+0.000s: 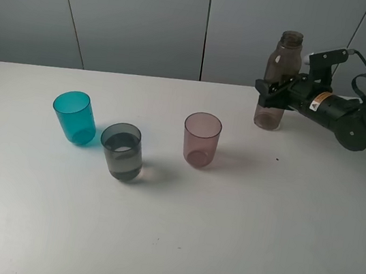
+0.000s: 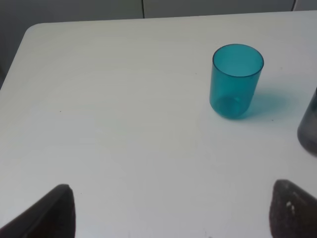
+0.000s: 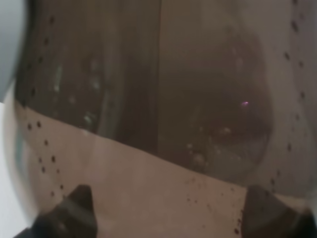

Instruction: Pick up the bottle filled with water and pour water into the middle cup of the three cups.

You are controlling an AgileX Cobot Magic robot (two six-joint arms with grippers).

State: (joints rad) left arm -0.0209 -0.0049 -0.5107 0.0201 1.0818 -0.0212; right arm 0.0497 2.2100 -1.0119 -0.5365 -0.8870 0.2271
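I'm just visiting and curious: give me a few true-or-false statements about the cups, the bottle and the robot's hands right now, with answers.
1. The right hand grips the bottle. True.
2. The bottle lies on its side. False: it is upright.
3. The grey cup stands between the teal cup and the pink cup. True.
4. The bottle wears a cap. False: its neck is open.
5. The left hand holds the teal cup. False: it is open, apart from that cup.

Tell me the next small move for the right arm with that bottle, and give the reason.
Probably open the right gripper and back away. The bottle stands upright with its base at the table near the far right edge, jaws shut around its middle, while the grey middle cup already holds water. The pour looks done, so releasing seems the likely step.
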